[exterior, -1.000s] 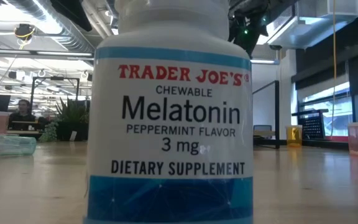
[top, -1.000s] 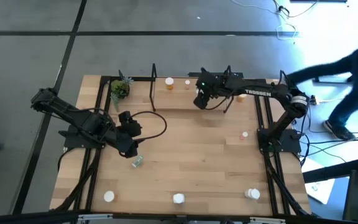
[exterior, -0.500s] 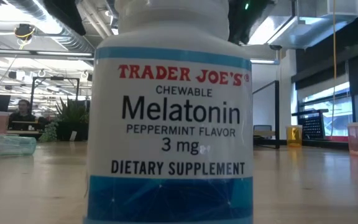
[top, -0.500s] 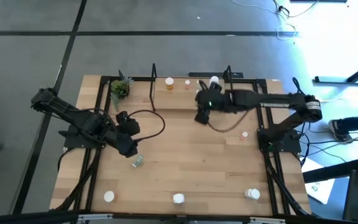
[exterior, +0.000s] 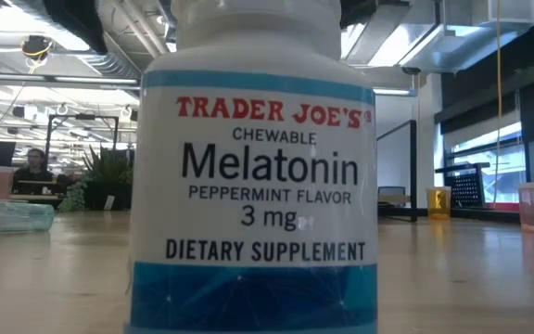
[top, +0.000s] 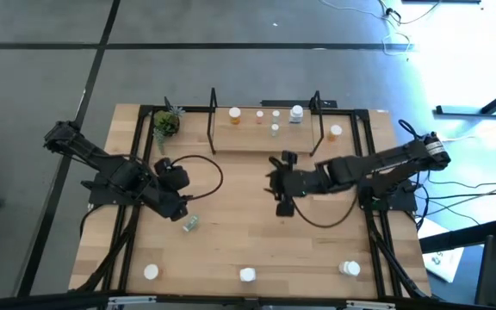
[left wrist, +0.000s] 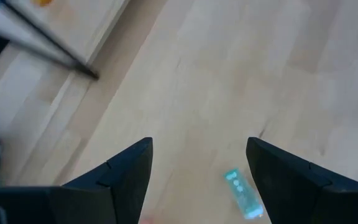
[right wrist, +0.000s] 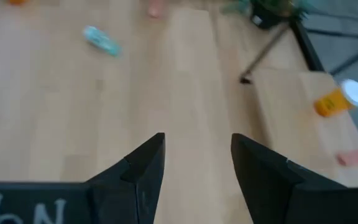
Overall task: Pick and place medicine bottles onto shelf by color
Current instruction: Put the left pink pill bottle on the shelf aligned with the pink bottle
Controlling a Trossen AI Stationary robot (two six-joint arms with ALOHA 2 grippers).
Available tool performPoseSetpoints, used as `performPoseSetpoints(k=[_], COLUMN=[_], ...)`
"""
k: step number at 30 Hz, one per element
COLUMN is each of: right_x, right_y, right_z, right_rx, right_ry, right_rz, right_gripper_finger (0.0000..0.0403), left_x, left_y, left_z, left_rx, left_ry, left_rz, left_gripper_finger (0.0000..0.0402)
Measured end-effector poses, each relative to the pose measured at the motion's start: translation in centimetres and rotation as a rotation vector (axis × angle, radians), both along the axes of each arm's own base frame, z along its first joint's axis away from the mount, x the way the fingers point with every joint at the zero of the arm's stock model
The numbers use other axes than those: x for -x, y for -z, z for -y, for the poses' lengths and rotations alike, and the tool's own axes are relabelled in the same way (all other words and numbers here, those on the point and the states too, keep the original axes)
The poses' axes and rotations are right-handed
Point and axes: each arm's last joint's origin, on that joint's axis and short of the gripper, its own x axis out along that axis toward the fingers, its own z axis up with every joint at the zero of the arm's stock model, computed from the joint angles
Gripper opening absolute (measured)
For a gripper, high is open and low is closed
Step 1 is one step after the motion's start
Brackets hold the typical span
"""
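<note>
Retreated from the shelf [top: 265,138], right gripper [top: 280,183] now hovers mid-table, jaws parted, empty. Left gripper [top: 182,205], open and empty, sits beside a fallen green bottle [top: 190,224].

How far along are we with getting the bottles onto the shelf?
Partly done. Five bottles stand on the shelf, among them an orange bottle and a white-capped bottle. Nothing is in hand: the right gripper and the left gripper are open and empty. Left: the green bottle lying by the left gripper, three white bottles along the near edge, and one at the far right.
</note>
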Motion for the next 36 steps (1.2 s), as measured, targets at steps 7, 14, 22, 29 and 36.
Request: performPoseSetpoints(k=[7, 14, 22, 29, 36], right_x=[0.7, 1.3, 2.2, 2.1, 2.1], right_y=[-0.1, -0.2, -0.4, -0.7, -0.7], right_z=[-2.8, -4.8, -6.3, -6.7, -6.7], right_rx=[-0.025, -0.051, -0.071, -0.085, -0.085], right_ry=[-0.074, -0.165, -0.230, -0.244, -0.244], right_rz=[0.024, 0.024, 0.025, 0.064, 0.065], right_gripper_finger=[0.0187, 0.0187, 0.0187, 0.0187, 0.0187], left_x=[1.5, 1.8, 1.9, 2.5, 2.8], left_y=[0.6, 0.7, 1.7, 5.3, 8.1], left_z=[-0.6, -0.6, -1.5, -2.7, -3.8], left_rx=[0.060, 0.115, 0.118, 0.155, 0.158], left_ry=[-0.145, -0.187, -0.231, -0.292, -0.346], left_rz=[-0.138, -0.177, -0.255, -0.423, -0.475], left_gripper_finger=[0.0254, 0.0254, 0.0254, 0.0254, 0.0254])
